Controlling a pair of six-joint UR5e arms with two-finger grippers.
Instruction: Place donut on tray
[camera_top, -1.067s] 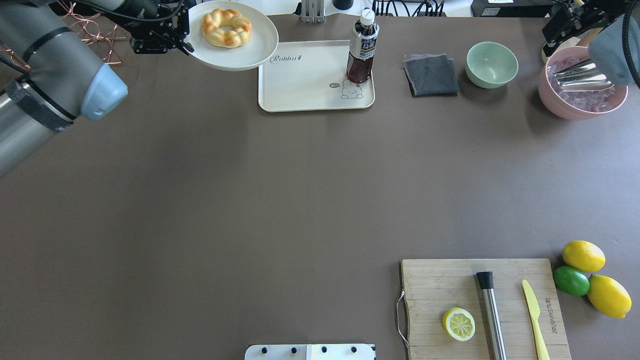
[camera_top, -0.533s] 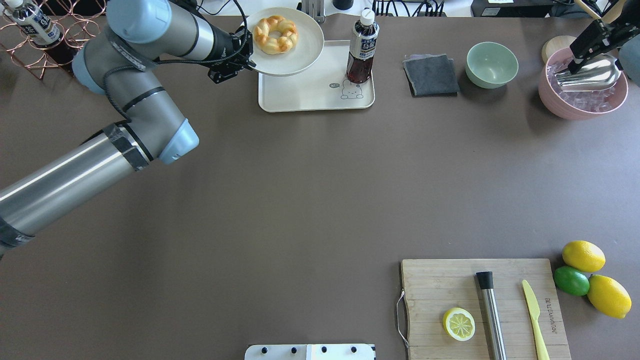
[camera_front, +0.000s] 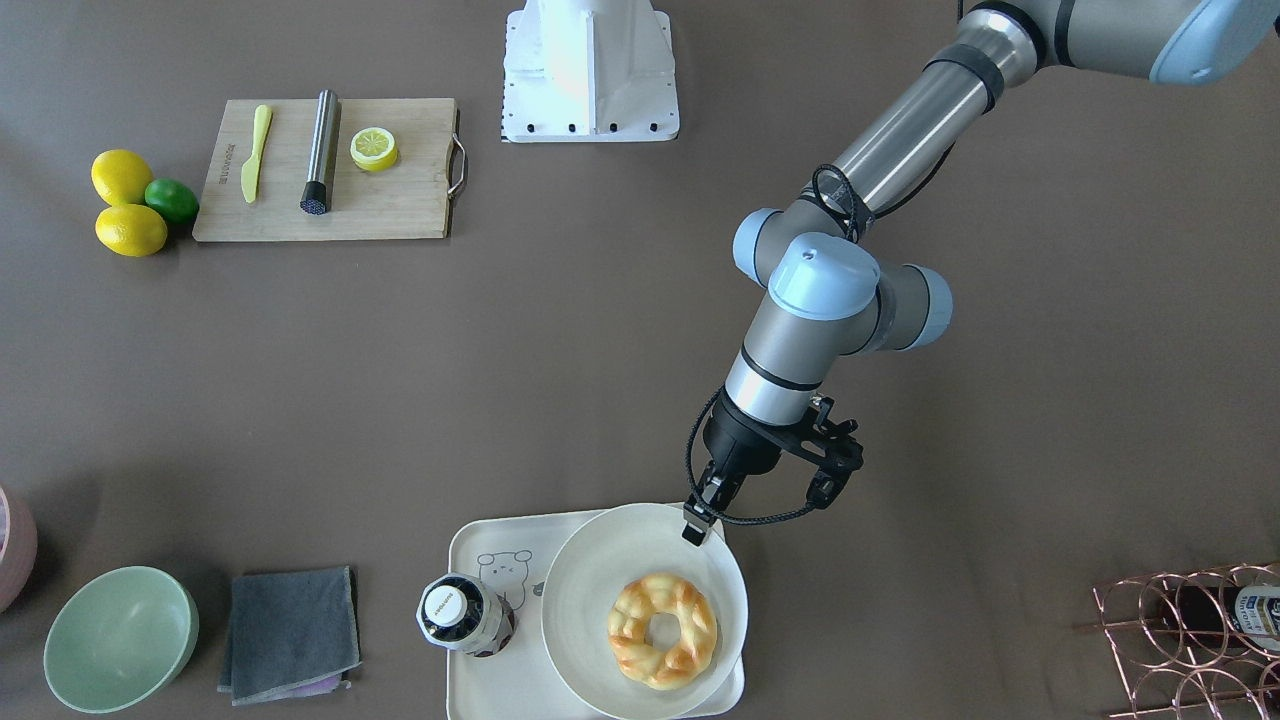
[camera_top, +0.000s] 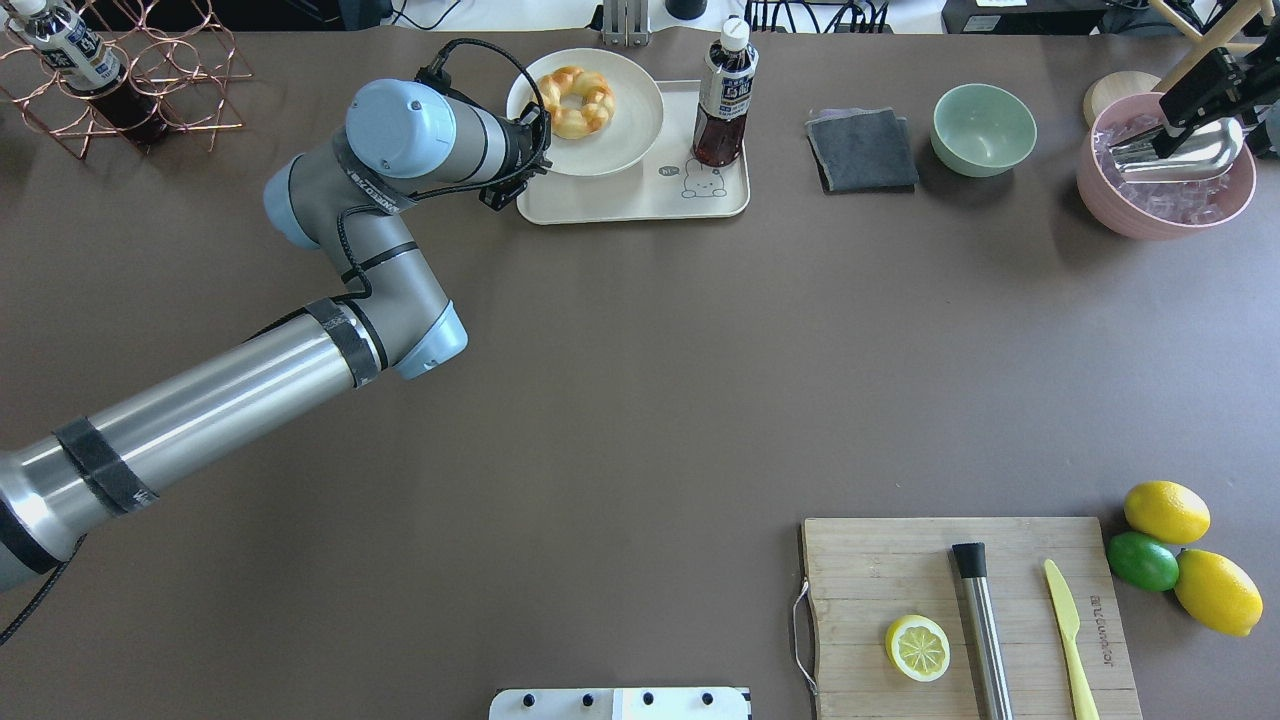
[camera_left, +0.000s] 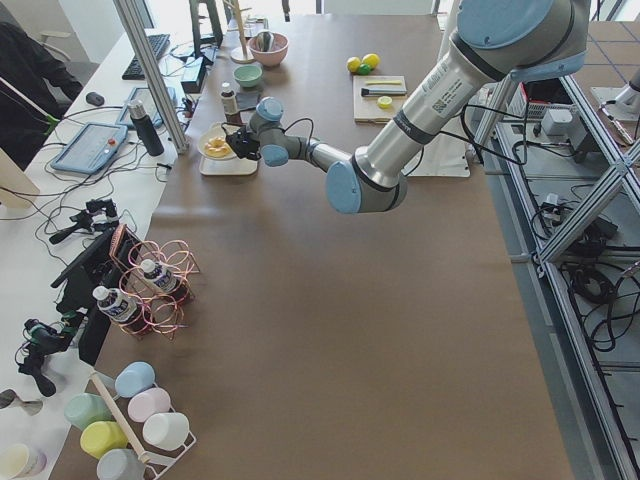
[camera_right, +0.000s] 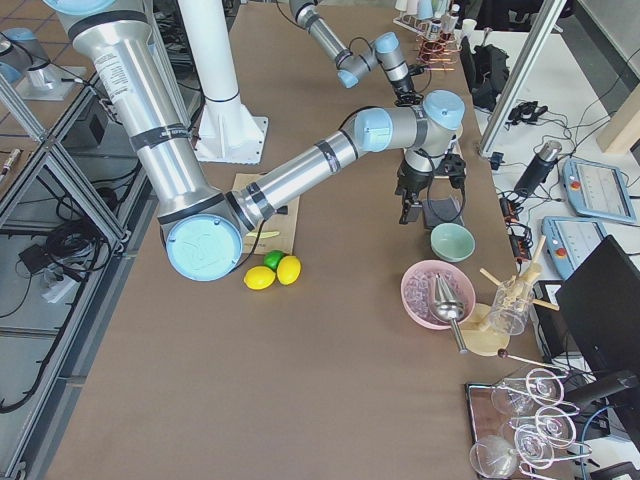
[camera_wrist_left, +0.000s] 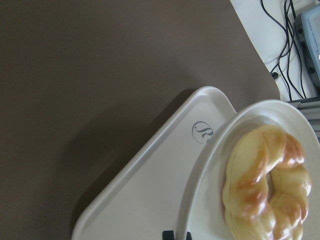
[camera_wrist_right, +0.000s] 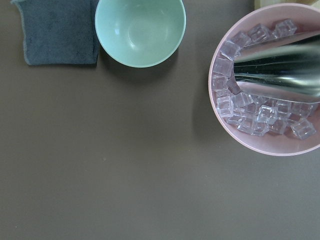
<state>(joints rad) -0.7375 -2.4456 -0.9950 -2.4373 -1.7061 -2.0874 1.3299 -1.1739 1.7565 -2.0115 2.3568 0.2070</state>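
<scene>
Bottom centre, front-facing view: the left gripper (camera_front: 697, 528) has its fingers (camera_front: 694, 534) clamped on the plate (camera_front: 590, 590) rim, holding the donut (camera_front: 663, 630) level above the tray (camera_front: 505, 685), likely for set-down.

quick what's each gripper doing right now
Left gripper: closed on the rim of the plate.
Right gripper: holding nothing; cannot tell if it's open or closed.

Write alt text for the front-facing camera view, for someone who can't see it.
The left gripper grips the rim of a white plate carrying a braided donut, over a cream tray where a capped bottle stands. Also on the table: a green bowl, a grey cloth, and a cutting board with a lemon half.
</scene>
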